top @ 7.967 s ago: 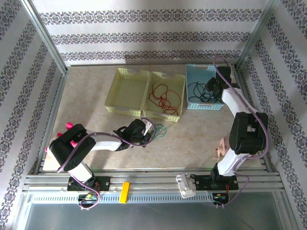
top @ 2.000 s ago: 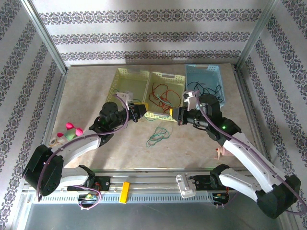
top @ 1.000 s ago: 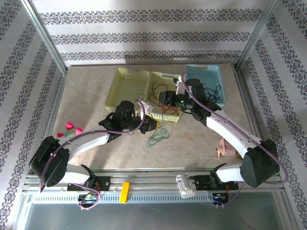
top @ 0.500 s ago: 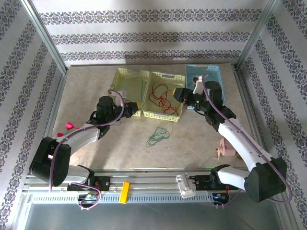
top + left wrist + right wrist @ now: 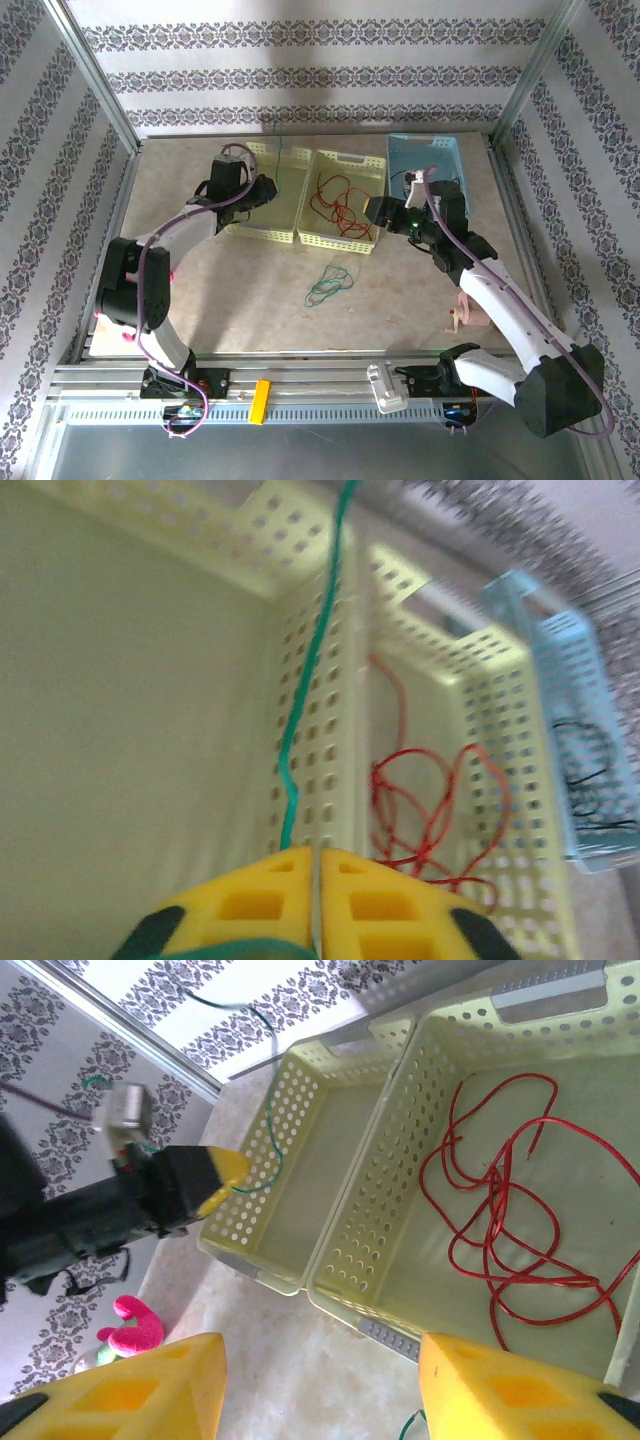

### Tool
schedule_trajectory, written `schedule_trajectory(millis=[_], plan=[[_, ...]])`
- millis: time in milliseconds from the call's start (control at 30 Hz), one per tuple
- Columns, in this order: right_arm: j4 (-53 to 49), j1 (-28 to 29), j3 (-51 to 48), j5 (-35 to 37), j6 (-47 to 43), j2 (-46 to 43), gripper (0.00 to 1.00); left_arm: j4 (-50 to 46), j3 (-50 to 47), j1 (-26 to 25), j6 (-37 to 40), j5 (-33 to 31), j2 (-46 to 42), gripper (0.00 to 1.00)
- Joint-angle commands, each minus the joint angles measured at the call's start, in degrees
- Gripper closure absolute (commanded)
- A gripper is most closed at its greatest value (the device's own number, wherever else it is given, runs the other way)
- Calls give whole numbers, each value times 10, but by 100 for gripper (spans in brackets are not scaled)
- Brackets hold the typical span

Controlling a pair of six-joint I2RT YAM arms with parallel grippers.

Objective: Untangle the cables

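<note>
My left gripper point(image 5: 268, 186) hangs over the left yellow basket point(image 5: 243, 212), its yellow jaws point(image 5: 315, 852) shut on a thin green cable point(image 5: 310, 660) that runs up and away from the tips. From the right wrist, that gripper point(image 5: 228, 1172) trails the green cable point(image 5: 272, 1155). Another green loop point(image 5: 328, 283) lies on the table; whether the two join I cannot tell. The red cable point(image 5: 342, 205) lies squiggled in the middle yellow basket point(image 5: 400, 1210). The black cable point(image 5: 590, 780) rests in the blue basket point(image 5: 425, 150). My right gripper point(image 5: 320, 1360) is open above the middle basket's right edge.
A pink toy point(image 5: 135, 1325) lies on the table at the left. A beige object point(image 5: 465, 312) sits near the right arm's base. Metal frame posts and patterned walls close in the table; a yellow piece point(image 5: 262, 400) sits on the front rail.
My left gripper has swung back and left from the baskets' front to above the left yellow basket, drawing the green strand along. The right gripper has opened a little and pulled back slightly.
</note>
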Motion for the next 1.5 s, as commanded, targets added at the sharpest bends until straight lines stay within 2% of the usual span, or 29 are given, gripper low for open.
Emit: schedule_trajectory(millis=[0,33,100,167,333,533,667,800,933,1133,1300,1467], plan=[[-24,-2,-1,12,-25,-17,46,-97,34,3,21,-13,19,76],[-30,-2,-1,12,-28,-19,46,-90,33,3,20,-17,19,65],[-40,-2,-2,10,-35,-23,46,-59,30,3,24,-10,11,36],[-49,0,-4,9,-39,-24,46,-32,33,3,29,6,-1,23],[-71,20,-18,14,-53,-24,46,-22,49,-4,67,16,-56,10],[-102,72,-45,19,-83,-1,46,-84,1,-46,144,15,-143,5],[-145,111,-45,19,-118,52,48,-124,-78,-109,197,13,-183,5],[-164,139,-37,23,-136,116,51,-172,-144,-191,253,-16,-189,6],[-163,144,-27,33,-132,168,54,-185,-185,-251,269,-20,-170,13],[-158,143,-17,37,-127,213,55,-178,-206,-301,264,-57,-103,25],[-156,143,-14,40,-121,227,56,-148,-200,-316,266,-86,-53,38],[-150,144,-20,31,-125,216,55,-131,-196,-317,267,-89,-36,68]])
